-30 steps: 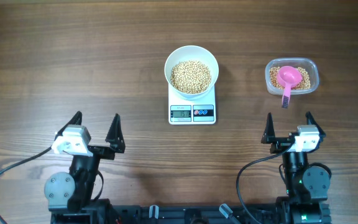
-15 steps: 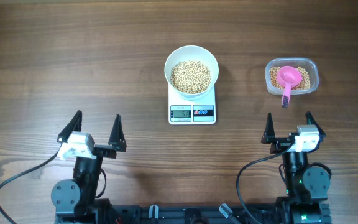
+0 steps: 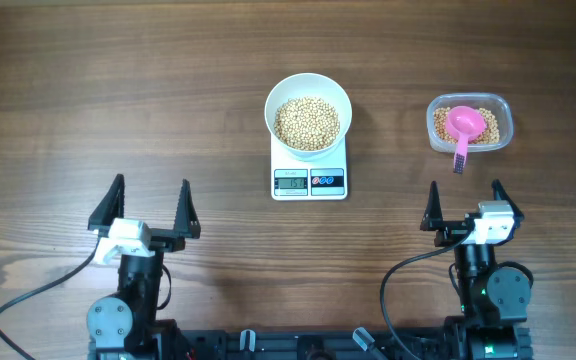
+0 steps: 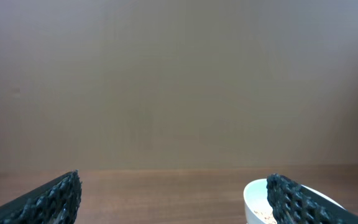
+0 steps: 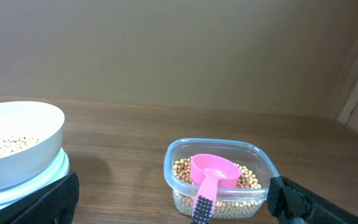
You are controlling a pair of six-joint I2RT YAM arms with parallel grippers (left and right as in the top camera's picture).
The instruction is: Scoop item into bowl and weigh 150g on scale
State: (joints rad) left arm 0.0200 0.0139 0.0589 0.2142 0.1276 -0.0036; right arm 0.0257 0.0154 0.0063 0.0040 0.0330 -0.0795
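Left gripper (image 3: 152,198), lower left, has been squared up over the last second. Right gripper (image 3: 465,198), lower right, unchanged. Judged as parking, scooping finished. Both claws spread fully, nothing held or touched. Beans (image 3: 307,122) sit in the bowl (image 3: 274,98) on the scale (image 3: 309,182), upper centre. Display unreadable.

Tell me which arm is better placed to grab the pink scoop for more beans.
Right, most likely. The right hand sits open just in front of the tub, and the handle of the pink scoop points back toward it. The left hand is open too, but on the far side of the scale.
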